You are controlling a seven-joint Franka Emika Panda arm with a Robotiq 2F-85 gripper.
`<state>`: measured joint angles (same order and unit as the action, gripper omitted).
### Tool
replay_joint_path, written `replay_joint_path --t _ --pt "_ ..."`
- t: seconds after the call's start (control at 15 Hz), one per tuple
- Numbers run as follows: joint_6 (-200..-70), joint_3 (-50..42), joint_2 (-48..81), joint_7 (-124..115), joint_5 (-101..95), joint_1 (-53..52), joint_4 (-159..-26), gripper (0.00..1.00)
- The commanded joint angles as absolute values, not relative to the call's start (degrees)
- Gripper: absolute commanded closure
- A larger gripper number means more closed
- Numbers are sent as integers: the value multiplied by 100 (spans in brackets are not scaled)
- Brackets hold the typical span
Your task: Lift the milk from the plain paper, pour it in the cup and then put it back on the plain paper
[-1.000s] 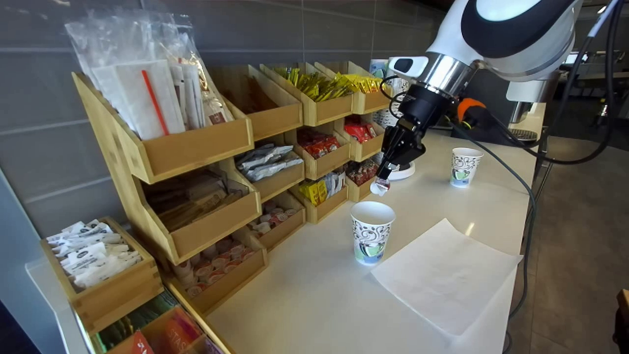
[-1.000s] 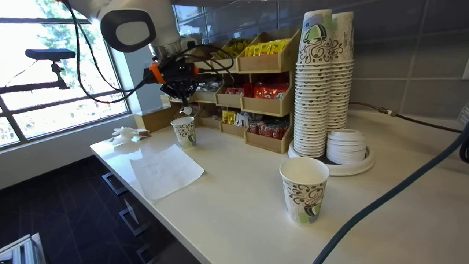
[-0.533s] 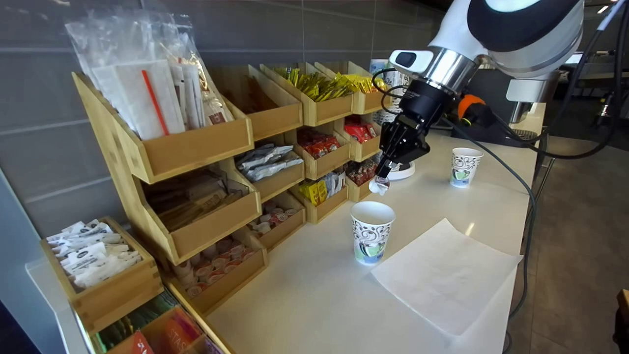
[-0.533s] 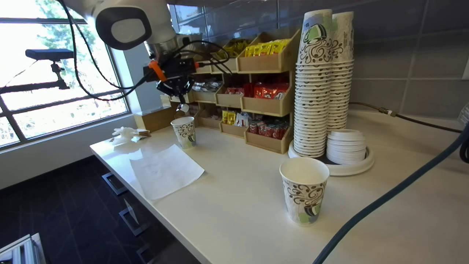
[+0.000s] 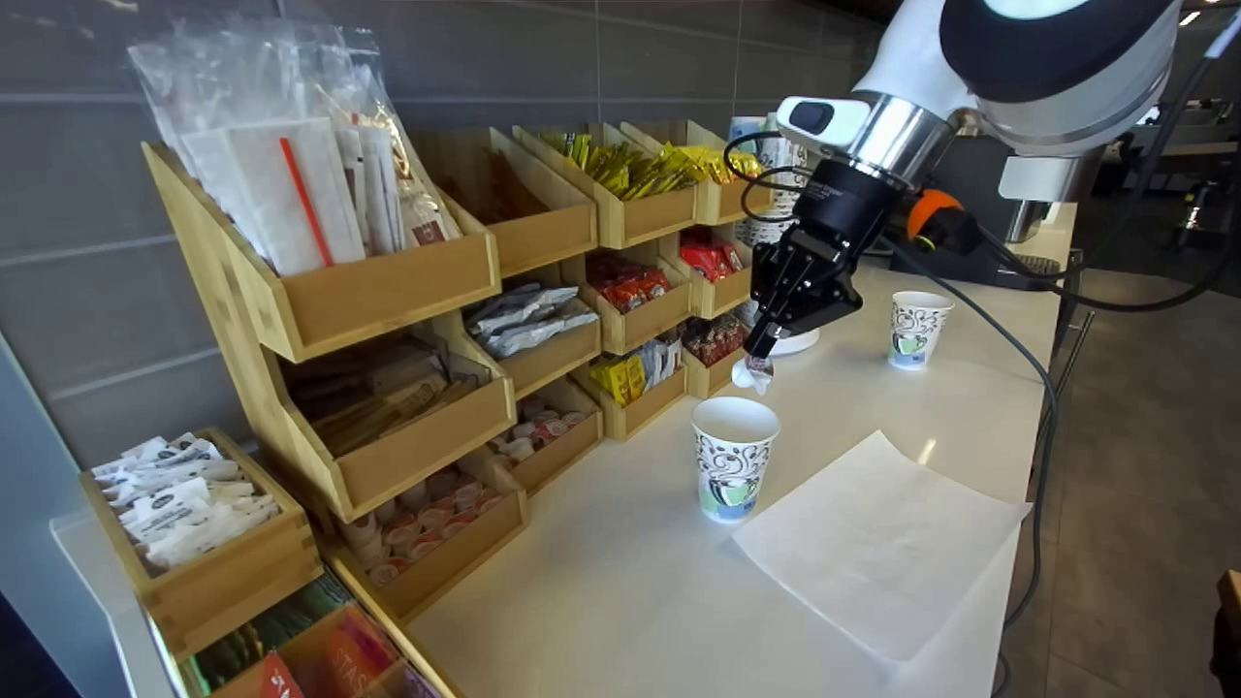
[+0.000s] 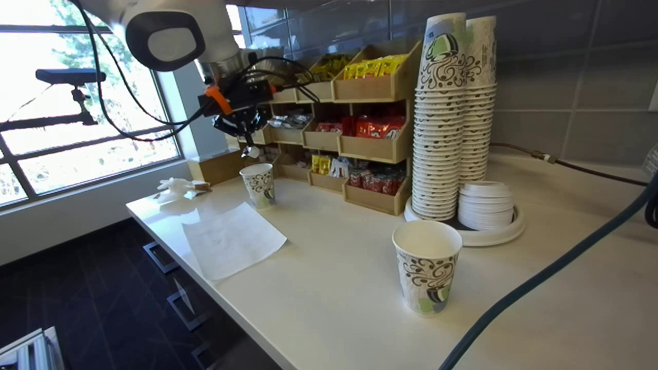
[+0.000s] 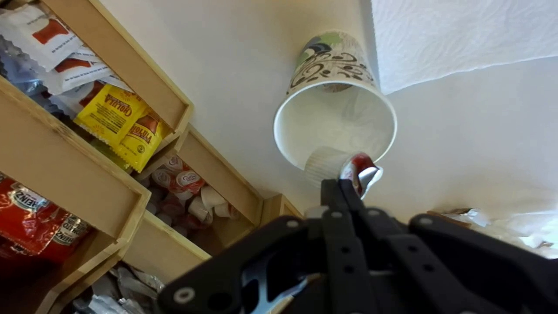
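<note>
The milk (image 7: 323,162), a tiny white creamer pot, is clamped in the hand (image 7: 338,186) and hangs tilted above the cup (image 5: 734,475); the plain paper (image 5: 887,548) lies just beside the upright cup on the pale desk (image 5: 601,591).

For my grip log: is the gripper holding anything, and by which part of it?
Yes: the gripper holds the milk, a small white creamer pot, at the end with the foil. Whether the fingers pinch the foil itself, I can't tell.
</note>
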<state>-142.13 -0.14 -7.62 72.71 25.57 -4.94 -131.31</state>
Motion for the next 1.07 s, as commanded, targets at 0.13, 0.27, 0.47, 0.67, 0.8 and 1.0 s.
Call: replay_joint_path --t 0.13,0.27,0.47,0.67,0.8,1.0 --pt "-14691 -49 -951 7594 2749 -632 -13393 100" --pt "-14822 -54 -938 7600 2815 -662 -13393 100" --pt "-14984 -55 -926 7675 2915 -710 -13413 100" --pt "-15149 -57 -922 7720 2946 -752 -13450 100" --pt "-15250 -62 -925 7731 2951 -773 -13478 100" --pt "-15350 -70 -937 7727 2925 -793 -13490 100"
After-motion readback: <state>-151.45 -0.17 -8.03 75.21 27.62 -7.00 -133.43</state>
